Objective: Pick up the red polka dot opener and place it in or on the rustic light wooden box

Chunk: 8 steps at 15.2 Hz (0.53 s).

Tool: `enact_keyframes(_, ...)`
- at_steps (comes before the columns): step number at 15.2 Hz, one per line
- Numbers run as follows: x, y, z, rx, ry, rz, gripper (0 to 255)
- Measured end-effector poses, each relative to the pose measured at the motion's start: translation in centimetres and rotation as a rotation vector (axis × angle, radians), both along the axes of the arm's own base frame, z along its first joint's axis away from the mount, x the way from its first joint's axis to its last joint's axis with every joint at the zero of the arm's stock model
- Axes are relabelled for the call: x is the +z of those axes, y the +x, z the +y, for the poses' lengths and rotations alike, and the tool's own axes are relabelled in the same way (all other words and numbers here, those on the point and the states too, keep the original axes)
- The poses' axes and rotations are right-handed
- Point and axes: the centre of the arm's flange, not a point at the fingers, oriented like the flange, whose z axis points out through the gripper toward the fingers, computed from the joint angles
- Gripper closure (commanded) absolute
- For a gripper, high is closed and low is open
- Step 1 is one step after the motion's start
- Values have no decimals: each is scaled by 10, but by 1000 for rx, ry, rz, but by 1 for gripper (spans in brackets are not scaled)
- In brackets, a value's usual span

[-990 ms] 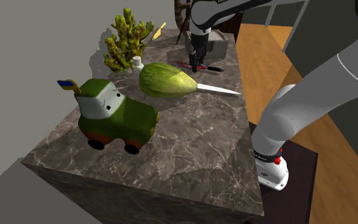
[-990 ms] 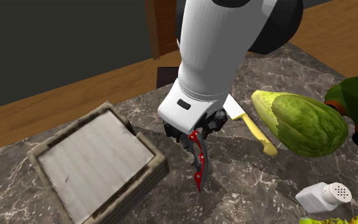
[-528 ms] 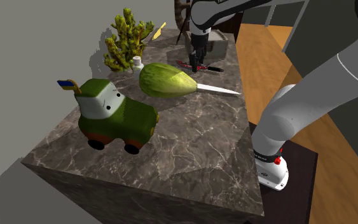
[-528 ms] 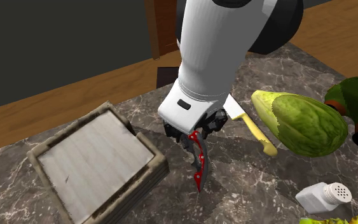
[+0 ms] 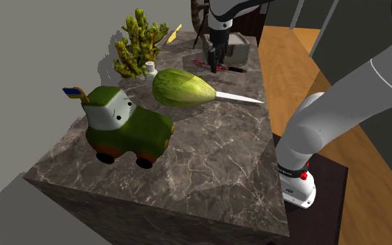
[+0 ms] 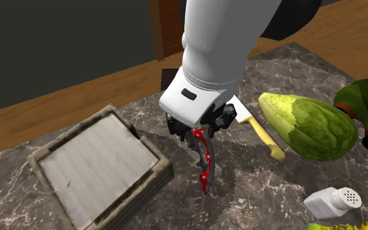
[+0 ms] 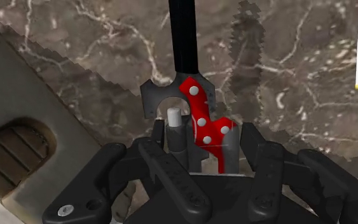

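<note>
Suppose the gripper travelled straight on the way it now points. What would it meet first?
Probably the marble table top, beside the box. The gripper points down, and the opener it clasps sticks out ahead, so that would touch first.

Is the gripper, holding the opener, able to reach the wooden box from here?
Probably yes. The gripper clasps the red dotted opener close beside the box, with nothing standing between them. The yellow-handled knife lies on the gripper's other side, off that path.
</note>
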Motion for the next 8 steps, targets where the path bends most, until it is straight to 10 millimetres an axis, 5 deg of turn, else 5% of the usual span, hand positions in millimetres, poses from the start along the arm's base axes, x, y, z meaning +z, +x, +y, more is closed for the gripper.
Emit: enact_keyframes(8,43,-1,1,0,0,0,255)
